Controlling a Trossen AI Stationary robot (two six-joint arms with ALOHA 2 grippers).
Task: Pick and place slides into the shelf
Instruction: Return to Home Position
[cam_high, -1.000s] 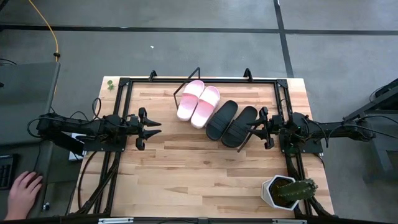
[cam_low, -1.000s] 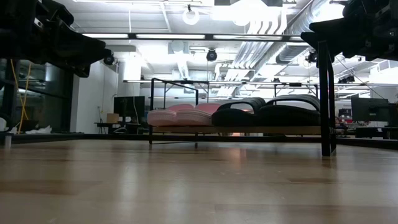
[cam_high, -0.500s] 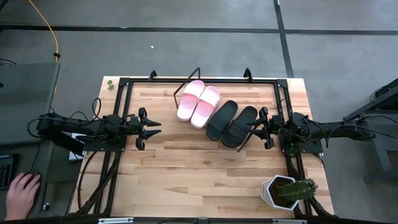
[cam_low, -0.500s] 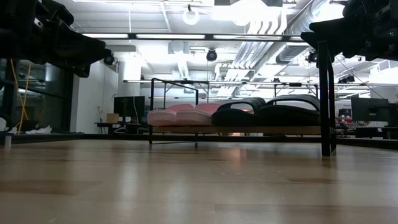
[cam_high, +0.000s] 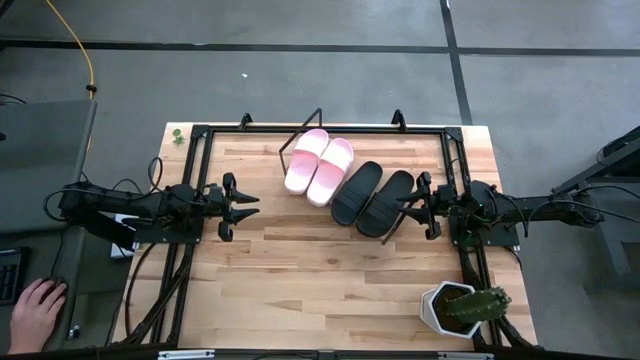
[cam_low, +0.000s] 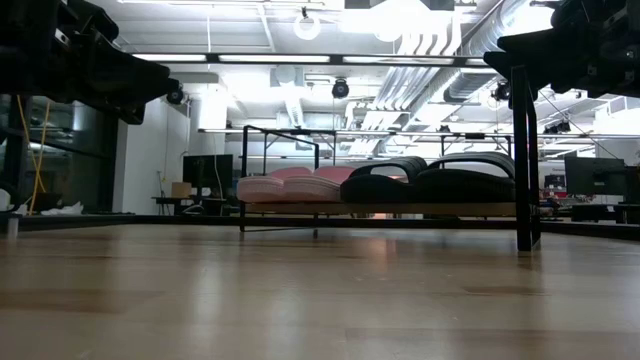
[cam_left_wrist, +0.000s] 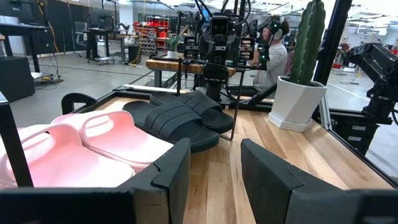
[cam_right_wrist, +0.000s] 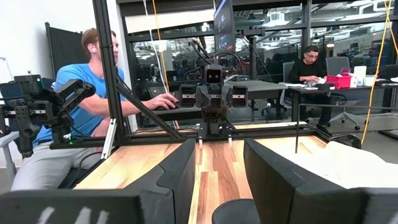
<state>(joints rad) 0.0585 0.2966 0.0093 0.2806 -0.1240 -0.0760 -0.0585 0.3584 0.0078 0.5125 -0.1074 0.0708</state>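
All four slides are up on the shelf (cam_low: 300, 208), so I have nothing left to carry. The two pink slides (cam_high: 318, 165) lie side by side at the shelf's left end, and the two black slides (cam_high: 372, 198) sit touching them at its right end. They are paired by colour and packed close, which I judge is the only way four fit across that tilted board. From table height their soles rest flat along the board's edge, and none hangs off. My left tool (cam_high: 256, 205) hangs above the left side of the table (cam_high: 300, 280), with its fingers part open and nothing between them. It points across at the shelf but is well clear of it. My right tool (cam_high: 405, 207) mirrors it on the right, also part open and empty, just beside the outer black slide without touching it. I read this drawn-in, level pose as the rest position, since it keeps both arms out of the way of the finished row. A cactus (cam_high: 478, 305) in a white pot (cam_high: 440, 305) stands at the table's near right corner, and a person's hand (cam_high: 35, 310) rests off the table's left edge. I can read no brand, label or writing on the slides, the shelf or the pot.
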